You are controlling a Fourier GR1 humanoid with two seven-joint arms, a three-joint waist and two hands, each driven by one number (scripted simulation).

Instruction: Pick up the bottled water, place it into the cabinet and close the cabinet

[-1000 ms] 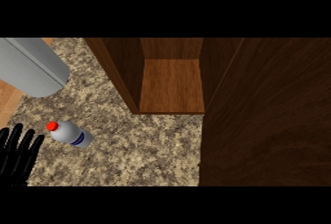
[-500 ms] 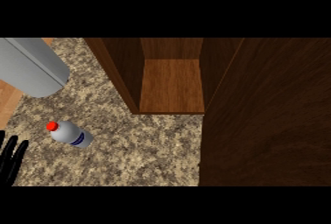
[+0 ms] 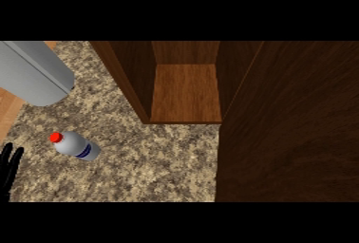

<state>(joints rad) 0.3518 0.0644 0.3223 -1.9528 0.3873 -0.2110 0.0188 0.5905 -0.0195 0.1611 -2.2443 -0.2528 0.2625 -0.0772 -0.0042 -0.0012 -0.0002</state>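
Speckled beige-and-brown granite counter top (image 3: 161,161), filling the near and left part of the head view. Dark brown wooden cabinet (image 3: 186,92) standing on the counter at the far centre; its interior is open to view, with a lighter brown wooden floor panel between two darker side walls. Dark wooden cabinet door (image 3: 288,123), swung open, occupying the whole right side from far to near. Large grey rounded cylinder (image 3: 32,71) at the far left, standing near the counter's edge. Strip of light wooden surface (image 3: 8,114) at the left edge, beside the granite.

White plastic water bottle with a red cap (image 3: 75,145), on the counter at the left, well apart from the cabinet opening and on its near-left side. The red cap points up. A dark blue label band wraps the bottle toward its base; no writing on it can be read.

Black left hand (image 3: 8,168) at the near-left edge, only fingers showing, straight and pointing away from the robot. It holds nothing and lies near the bottle without touching it.
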